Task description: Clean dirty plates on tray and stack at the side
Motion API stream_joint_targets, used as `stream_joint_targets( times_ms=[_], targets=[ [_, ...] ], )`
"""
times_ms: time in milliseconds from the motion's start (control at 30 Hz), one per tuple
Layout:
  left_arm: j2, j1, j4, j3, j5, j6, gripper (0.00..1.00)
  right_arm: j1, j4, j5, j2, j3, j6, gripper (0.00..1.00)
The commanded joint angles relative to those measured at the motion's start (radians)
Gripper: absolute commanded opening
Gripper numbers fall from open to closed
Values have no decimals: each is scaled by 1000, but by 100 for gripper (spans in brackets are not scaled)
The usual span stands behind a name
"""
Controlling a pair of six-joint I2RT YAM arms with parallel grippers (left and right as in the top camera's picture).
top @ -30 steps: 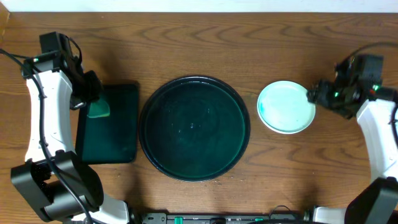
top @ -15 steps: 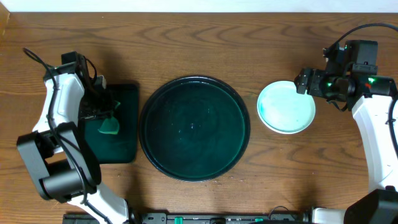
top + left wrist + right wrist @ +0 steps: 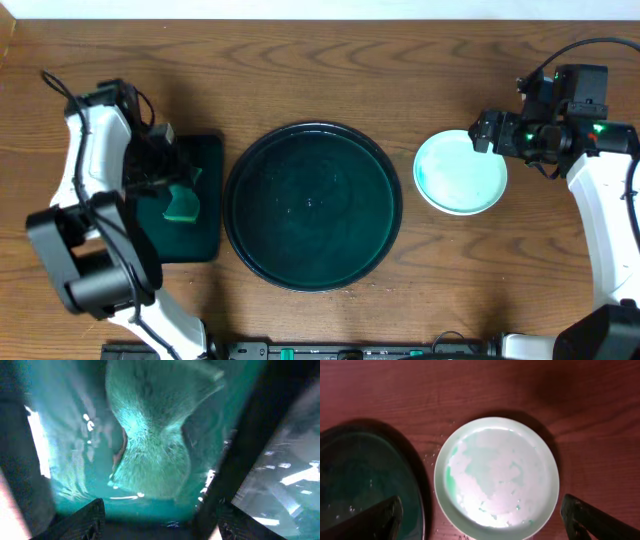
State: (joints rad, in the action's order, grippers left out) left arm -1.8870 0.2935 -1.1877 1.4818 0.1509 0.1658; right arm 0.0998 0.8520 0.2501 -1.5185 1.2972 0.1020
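The large round black tray [image 3: 240, 165] sits mid-table with no plate on it, only wet specks. A mint plate [image 3: 460, 172] with faint green smears and droplets rests on the wood to the tray's right. My right gripper [image 3: 482, 132] hovers open above the plate's upper right rim. In the right wrist view the plate [image 3: 496, 472] lies between the spread fingertips [image 3: 380, 520] without touching them, and the gripper [image 3: 482, 525] holds nothing. My left gripper [image 3: 165, 165] stands open over a green sponge [image 3: 183, 205]. In the left wrist view the sponge [image 3: 150, 455] lies free ahead of the gripper [image 3: 160, 525].
The sponge lies on a small rectangular dark green tray [image 3: 205, 235] left of the round tray. In the right wrist view the round tray's rim [image 3: 415, 495] is close to the plate's left side. Bare wood lies around the plate.
My left gripper has opened and let go of the sponge, which now lies on the green tray. My right gripper moved in over the plate's edge and spread wider.
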Motion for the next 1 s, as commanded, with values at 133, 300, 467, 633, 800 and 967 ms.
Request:
stream_joint_targets(
  times_ms=[133,300,467,633,800,967],
  targets=[
    [210,3,-16,80,17,13,72,-8,138,13,131,124,-40,99],
    [233,3,-16,80,17,13,72,-8,194,9,259,141,-40,99],
    [232,3,-16,80,17,13,73,-8,204,10,375,141,-39,99],
    [232,3,-16,80,17,13,73,-8,216,10,449,141,-40,99],
    [232,3,-16,80,17,13,73,-8,216,9,468,141,-40,99],
    [232,3,-16,80,17,13,73,-8,230,-13,471,137,-59,99]
  ],
)
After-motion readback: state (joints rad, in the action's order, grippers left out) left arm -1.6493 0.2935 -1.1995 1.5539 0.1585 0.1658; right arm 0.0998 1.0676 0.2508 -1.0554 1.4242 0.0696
